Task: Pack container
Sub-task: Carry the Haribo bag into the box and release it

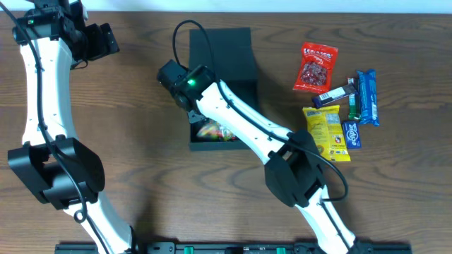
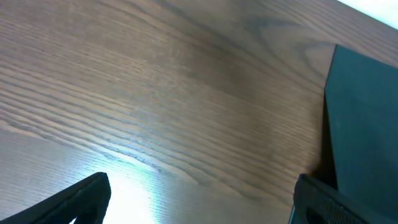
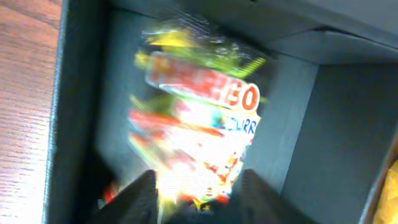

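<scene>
right tool in the container, left tool wide and off to the side

your container (image 1: 224, 53) sits mid-worktop (image 1: 141, 148), with its open tray toward the arm bases and the flap lying flat behind it. open wood runs from its left wall out to the left arm. on its right, the free room ends at a cluster of snacks.

your right arm crosses the tray on a diagonal from the lower right, and its wrist is over the container's left side. the right tool (image 3: 199, 182) points down into the tray. its fingers (image 3: 137, 199) stand apart, with the lower end of a blurred, colourful sweet packet (image 3: 196, 124) between them. you cannot tell whether they grip it. the dark walls are close on both sides.

your left tool (image 2: 202, 208) is spread wide with nothing in it. it hangs over wood at the far left corner, and its wrist camera catches the container's edge on the right.

beside the right arm's elbow lie a red packet (image 1: 316, 67), a yellow packet (image 1: 327, 132), a dark bar (image 1: 335, 94) and blue wrappers (image 1: 366, 95).
</scene>
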Controlling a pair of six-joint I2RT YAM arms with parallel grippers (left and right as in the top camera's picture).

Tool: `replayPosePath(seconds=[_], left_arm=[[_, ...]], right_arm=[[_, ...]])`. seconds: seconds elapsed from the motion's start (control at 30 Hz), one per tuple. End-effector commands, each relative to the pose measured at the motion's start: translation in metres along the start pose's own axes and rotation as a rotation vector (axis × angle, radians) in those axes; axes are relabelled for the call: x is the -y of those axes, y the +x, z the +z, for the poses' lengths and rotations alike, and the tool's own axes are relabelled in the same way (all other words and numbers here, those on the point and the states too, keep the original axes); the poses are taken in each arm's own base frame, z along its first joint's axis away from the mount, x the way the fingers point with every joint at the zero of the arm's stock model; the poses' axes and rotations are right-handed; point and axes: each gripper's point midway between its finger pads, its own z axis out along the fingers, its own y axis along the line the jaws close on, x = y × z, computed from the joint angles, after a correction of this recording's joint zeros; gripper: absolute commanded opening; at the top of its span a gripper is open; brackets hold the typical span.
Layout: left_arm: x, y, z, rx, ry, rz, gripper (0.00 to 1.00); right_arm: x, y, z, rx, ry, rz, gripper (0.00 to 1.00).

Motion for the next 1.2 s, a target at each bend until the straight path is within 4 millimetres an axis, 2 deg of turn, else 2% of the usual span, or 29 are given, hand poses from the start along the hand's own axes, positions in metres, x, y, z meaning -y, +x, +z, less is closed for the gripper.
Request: replayPosePath(seconds=[0.0,0.03,0.1,0.17,0.2,0.23,0.43,0.53,0.67,0.93,1.17], left_arm=[[0.004,-0.006,-0.017,0.037,0.011,0.024,0.95],[0.004,-0.006,-0.017,0.036,0.01,0.023,0.95],[0.004,-0.006,-0.017,0.036,0.011,0.023,0.95],[0.004,-0.005,-0.017,0.035,0.01,0.024,0.95],[0.004,-0.005,-0.017,0.034,0.01,0.023,0.95],[0.004,-0.003,-0.017,0.028,0.009,0.023,0.95],[0.007,0.007,-0.016,-0.013,0.009,0.034,0.95],[0.022,0.013,-0.014,-0.031,0.057,0.07,0.95],[0.04,0.02,-0.011,-0.045,0.082,0.129,0.95],[0.057,0.023,-0.008,-0.046,0.099,0.167,0.95],[0.058,0.023,-0.008,-0.047,0.099,0.168,0.95]], right_arm=[[0.0,-0.007,-0.009,0.032,-0.003,0.005,0.62],[0.002,-0.01,-0.013,0.043,-0.009,0.012,0.63],[0.009,-0.017,-0.027,0.071,-0.023,0.024,0.56],[0.021,-0.024,-0.035,0.087,-0.028,0.032,0.39],[0.026,-0.026,-0.033,0.083,-0.029,0.024,0.22],[0.034,-0.027,-0.028,0.061,-0.039,0.008,0.01],[0.059,-0.012,0.024,-0.107,-0.144,0.037,0.01],[0.06,-0.006,0.041,-0.147,-0.23,0.029,0.01],[0.062,0.005,0.059,-0.177,-0.238,0.03,0.01],[0.054,0.022,0.084,-0.192,-0.241,0.02,0.01],[0.031,0.015,0.087,-0.149,-0.341,0.014,0.01]])
